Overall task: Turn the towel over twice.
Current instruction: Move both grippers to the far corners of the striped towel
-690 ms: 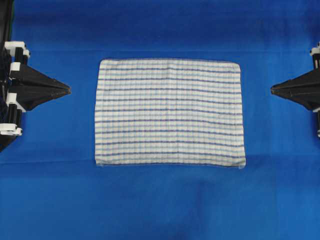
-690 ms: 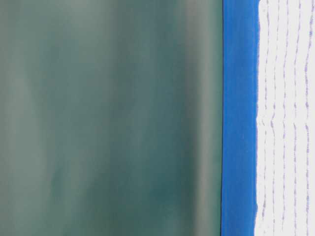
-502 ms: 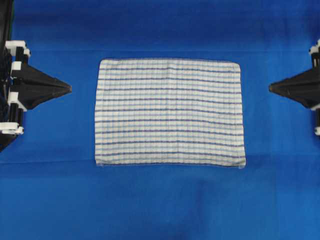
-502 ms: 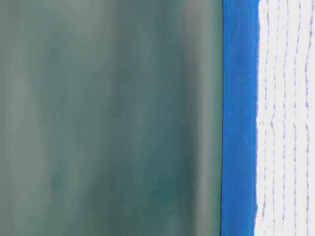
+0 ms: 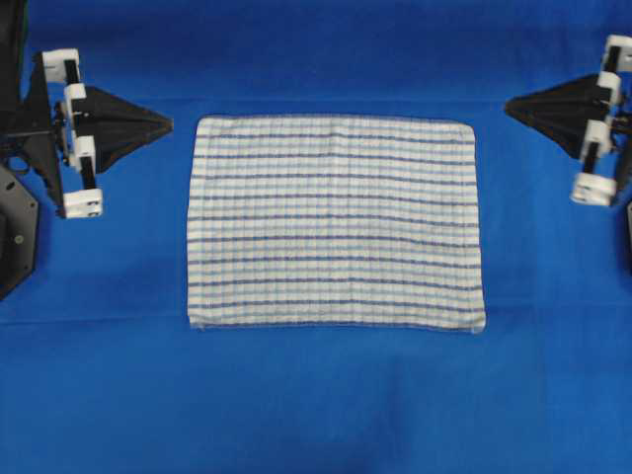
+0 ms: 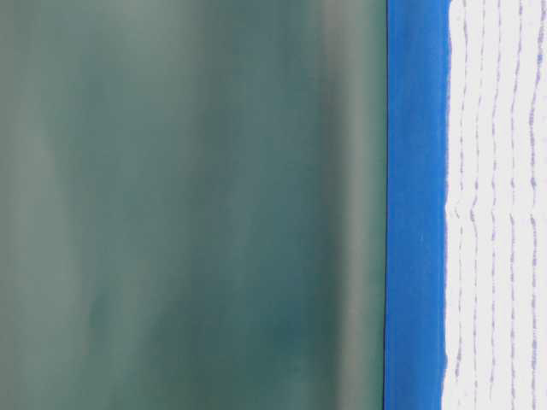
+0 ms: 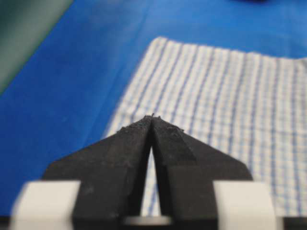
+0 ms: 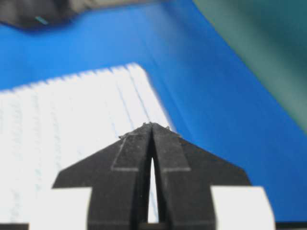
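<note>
The towel (image 5: 334, 222), white with thin blue stripes, lies flat in the middle of the blue table cover (image 5: 316, 405). My left gripper (image 5: 170, 125) hovers just left of the towel's far-left corner, its tips together and nothing between them. My right gripper (image 5: 508, 105) hangs just right of the far-right corner, shut and empty too. In the left wrist view the shut tips (image 7: 152, 116) point over the towel's corner (image 7: 225, 96). The right wrist view shows the shut tips (image 8: 152, 124) above the towel's edge (image 8: 72, 124). In the table-level view the towel (image 6: 496, 205) appears as a white striped band.
The blue cover (image 6: 416, 205) spreads well beyond the towel on every side. A dark green backdrop (image 6: 188, 205) rises behind the table. The black arm base (image 5: 15, 227) stands at the left edge.
Both grippers have moved toward the far side of the table and inward, from beside the towel's mid-height to its far corners. The towel has not moved.
</note>
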You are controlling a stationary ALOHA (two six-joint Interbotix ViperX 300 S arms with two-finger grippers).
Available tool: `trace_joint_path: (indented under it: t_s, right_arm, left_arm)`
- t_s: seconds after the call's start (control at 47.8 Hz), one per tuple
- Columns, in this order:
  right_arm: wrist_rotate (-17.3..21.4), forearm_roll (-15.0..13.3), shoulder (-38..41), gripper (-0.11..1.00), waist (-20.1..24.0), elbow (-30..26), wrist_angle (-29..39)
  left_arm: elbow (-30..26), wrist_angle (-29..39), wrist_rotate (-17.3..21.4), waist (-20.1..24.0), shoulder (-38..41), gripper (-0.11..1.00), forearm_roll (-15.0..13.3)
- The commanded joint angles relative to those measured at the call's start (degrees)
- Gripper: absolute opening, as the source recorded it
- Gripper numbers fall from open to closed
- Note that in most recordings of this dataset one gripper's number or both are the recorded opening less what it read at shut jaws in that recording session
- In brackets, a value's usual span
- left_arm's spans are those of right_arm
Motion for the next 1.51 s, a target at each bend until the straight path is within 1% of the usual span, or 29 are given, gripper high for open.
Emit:
trace_joint_path:
  t_s: [0.0, 0.021, 0.063, 0.167, 0.23, 0.272, 0.293, 0.314, 0.418, 0.607, 0.732, 0.921, 1.109, 1.151, 1.192, 1.276, 1.318, 1.36, 1.423, 1.464, 1.485]
  right_arm:
    - [0.1, 0.1, 3.7, 0.01, -2.0, -0.6, -0.4]
    - [0.1, 0.2, 4.7, 0.02, -2.5, -0.6, -0.4]
    - [0.1, 0.1, 6.8, 0.11, -3.4, -0.6, -0.4]
    - [0.0, 0.1, 12.7, 0.42, -5.9, -1.0, -0.4]
    - [0.0, 0.0, 17.0, 0.56, -7.6, -1.2, -0.8]
    - [0.0, -0.1, 19.3, 0.58, -8.3, -1.4, -1.3]
    - [0.0, -0.1, 20.5, 0.57, -8.6, -1.6, -1.7]
    - [0.0, -0.1, 21.5, 0.56, -8.9, -1.7, -2.1]
    - [-0.1, -0.1, 26.8, 0.53, -10.0, -2.1, -4.7]
    - [-0.4, -0.1, 34.7, 0.53, -11.3, -3.3, -8.8]
    - [-0.5, -0.1, 39.2, 0.53, -11.6, -4.4, -9.8]
    - [-0.7, -0.1, 43.8, 0.53, -11.8, -5.7, -10.5]
    - [-0.7, -0.1, 45.5, 0.52, -12.0, -6.0, -10.5]
    - [-0.7, -0.1, 45.5, 0.52, -12.0, -5.9, -10.5]
    - [-0.7, -0.2, 45.5, 0.49, -12.0, -5.9, -10.5]
    - [-0.9, -0.2, 45.5, 0.42, -12.0, -5.8, -10.3]
    - [-1.0, -0.3, 45.5, 0.35, -12.0, -5.8, -10.3]
    - [-1.0, -0.4, 45.5, 0.24, -12.0, -5.8, -10.3]
    - [-1.1, -0.4, 45.5, 0.12, -12.0, -5.8, -10.2]
    - [-1.1, -0.5, 45.4, 0.06, -12.0, -5.8, -10.2]
    - [-1.1, -0.5, 45.4, 0.06, -12.0, -5.8, -10.2]
  left_arm:
    - [0.1, -1.7, 0.1, 1.9, 2.0, 0.11, -0.1]
    - [0.2, -2.0, 0.1, 2.4, 2.6, 0.16, -0.1]
    - [0.7, -2.8, 0.1, 3.5, 4.0, 0.26, -0.1]
    - [1.8, -5.6, 0.1, 6.0, 7.1, 0.58, -0.1]
    - [2.2, -7.4, 0.2, 7.2, 9.3, 0.75, -0.1]
    - [2.5, -8.3, 0.2, 8.1, 10.9, 0.84, -0.1]
    - [2.5, -8.8, 0.2, 8.4, 11.8, 0.87, -0.1]
    - [2.6, -9.2, 0.2, 8.9, 12.7, 0.88, -0.1]
    - [2.5, -11.4, 1.1, 10.7, 18.0, 0.84, -0.1]
    - [2.0, -17.1, 1.8, 13.1, 27.2, 0.85, -0.1]
    - [1.3, -19.4, 1.8, 14.7, 33.1, 0.85, -0.1]
    - [-0.2, -20.1, 1.8, 15.6, 39.5, 0.85, -0.2]
    - [-1.7, -19.3, 1.8, 16.5, 43.9, 0.80, -0.4]
    - [-1.8, -18.9, 1.8, 17.0, 44.6, 0.77, -0.4]
    - [-2.1, -18.1, 1.8, 17.4, 45.4, 0.71, -0.4]
    - [-2.8, -16.3, 1.8, 17.4, 46.4, 0.50, -0.4]
    - [-3.1, -15.4, 1.8, 17.5, 46.7, 0.40, -0.4]
    - [-3.3, -14.5, 1.8, 17.5, 46.8, 0.29, -0.4]
    - [-3.5, -13.4, 1.9, 17.5, 46.9, 0.16, -0.4]
    - [-3.5, -13.2, 1.9, 17.5, 46.9, 0.09, -0.4]
    - [-3.5, -13.1, 1.9, 17.4, 46.9, 0.06, -0.4]
